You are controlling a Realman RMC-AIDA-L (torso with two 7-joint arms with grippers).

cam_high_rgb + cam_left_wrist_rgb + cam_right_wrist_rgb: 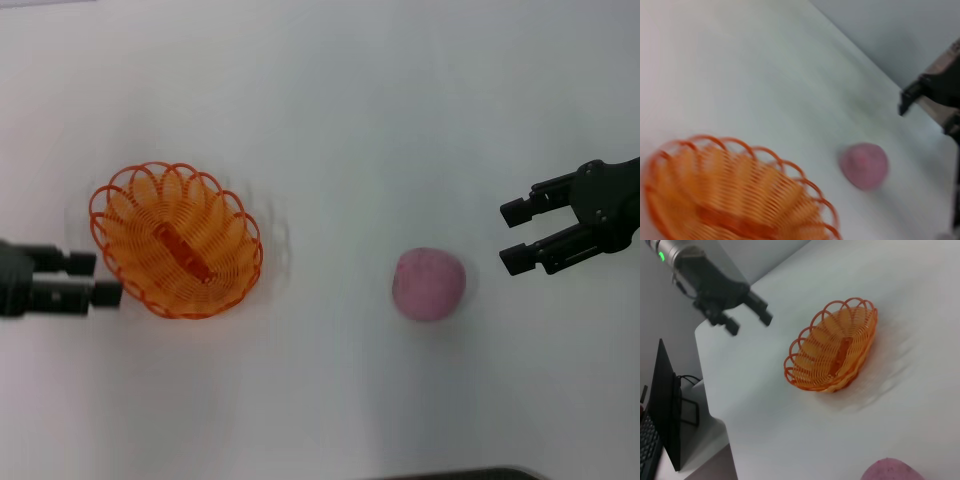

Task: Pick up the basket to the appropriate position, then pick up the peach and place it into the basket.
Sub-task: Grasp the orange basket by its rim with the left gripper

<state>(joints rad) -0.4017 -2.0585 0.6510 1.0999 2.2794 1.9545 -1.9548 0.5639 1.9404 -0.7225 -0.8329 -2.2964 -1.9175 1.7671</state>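
Observation:
The orange wire basket [175, 240] sits on the white table [320, 100] at the left, resting flat. My left gripper [98, 278] is open and empty, just off the basket's left rim. The pink peach [428, 283] lies on the table right of centre. My right gripper [512, 236] is open and empty, a short way to the right of the peach. The left wrist view shows the basket [735, 195] close up and the peach [865, 165] beyond it. The right wrist view shows the basket [832, 347], the left gripper [750, 325] and the top of the peach [892, 471].
The table's edge runs past the left gripper in the right wrist view, with a dark monitor [665, 405] and a keyboard below it off the table. A dark strip [460, 473] shows at the table's near edge in the head view.

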